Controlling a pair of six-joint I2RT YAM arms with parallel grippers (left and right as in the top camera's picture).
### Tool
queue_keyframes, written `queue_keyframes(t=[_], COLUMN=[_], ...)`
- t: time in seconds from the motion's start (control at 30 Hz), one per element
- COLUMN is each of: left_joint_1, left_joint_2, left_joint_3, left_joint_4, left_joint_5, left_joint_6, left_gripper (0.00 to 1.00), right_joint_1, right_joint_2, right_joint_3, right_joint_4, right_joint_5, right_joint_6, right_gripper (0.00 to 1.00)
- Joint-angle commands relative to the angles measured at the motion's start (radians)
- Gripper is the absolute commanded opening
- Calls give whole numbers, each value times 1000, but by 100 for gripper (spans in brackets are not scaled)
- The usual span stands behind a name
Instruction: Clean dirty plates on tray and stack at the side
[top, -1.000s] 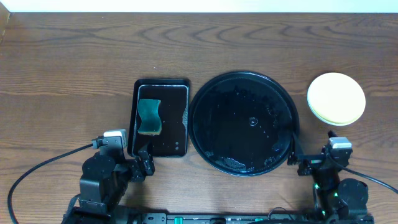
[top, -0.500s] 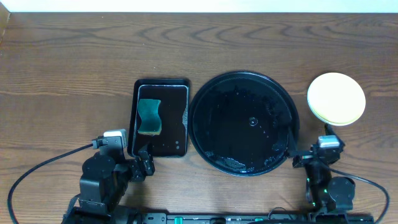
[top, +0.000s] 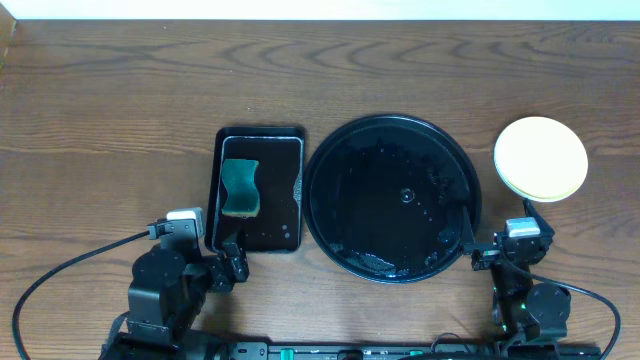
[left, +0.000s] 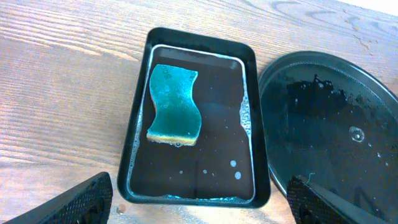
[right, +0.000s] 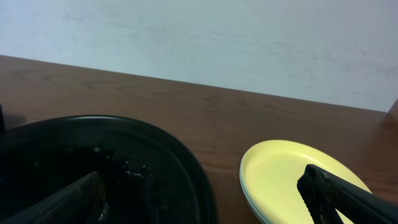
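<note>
The large round black tray (top: 390, 197) lies mid-table, wet and holding no plates; it also shows in the left wrist view (left: 336, 137) and the right wrist view (right: 106, 168). The plates (top: 540, 157) are stacked at the far right with the pale yellow one on top and a mint edge under it in the right wrist view (right: 292, 174). My left gripper (left: 199, 199) is open and empty near the front edge, just before the rectangular tray. My right gripper (right: 205, 199) is open and empty, low at the front right between the round tray and the stack.
A smaller rectangular black tray (top: 260, 190) with soapy water holds a teal sponge (top: 240, 187) left of the round tray; the sponge also shows in the left wrist view (left: 175, 104). Cables run along the table's front edge.
My right arm has lowered and shifted slightly left at the front right. The left arm, trays and plate stack have not moved.
</note>
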Motion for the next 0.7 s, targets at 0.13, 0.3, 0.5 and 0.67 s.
queue_keyframes(t=[0.13,0.3,0.5,0.67], left_joint_1=[-4,-4,-4,-4], left_joint_2=[-6,-6,-6,-6], left_joint_3=[-8,-8,-8,-8], left_joint_4=[1,0,0,-18], left_joint_5=[-1,-1,0,3], left_joint_6=[16,16,16,15], left_gripper=[90,90,90,90], right_joint_1=[-13,-13,-13,-13], right_joint_2=[-6,-6,-6,-6], right_joint_3=[-1,-1,-1,-1], right_joint_4=[-3,-3,-3,-3], right_joint_5=[6,6,6,6], right_joint_6=[-14,-14,-14,-14], right_gripper=[99,99,99,99])
